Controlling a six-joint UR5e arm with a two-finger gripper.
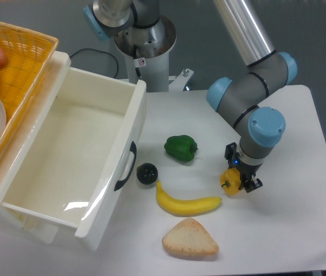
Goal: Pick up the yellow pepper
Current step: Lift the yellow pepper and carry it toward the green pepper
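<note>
1. The gripper [240, 175] reached straight down over the yellow pepper [230, 180], which lay on the white table [300, 230] just beyond the right tip of the banana [187, 203].
2. Its dark fingers stood on either side of the pepper's right half, a stance that suited a pinch from above; whether they had closed on the pepper or stood a little apart from it could not be told from this view.
3. The pepper looked to be resting on the table, so the lift appeared not yet made.
4. The green pepper [180, 148] sat behind the banana, a black round object [147, 173] to the banana's left, and a wedge of bread [190, 237] in front of it, all well apart from the fingers.
5. A white bin [129, 109] and a yellow basket [22, 69] stood far to the banana's left, out of the arm's way.
</note>
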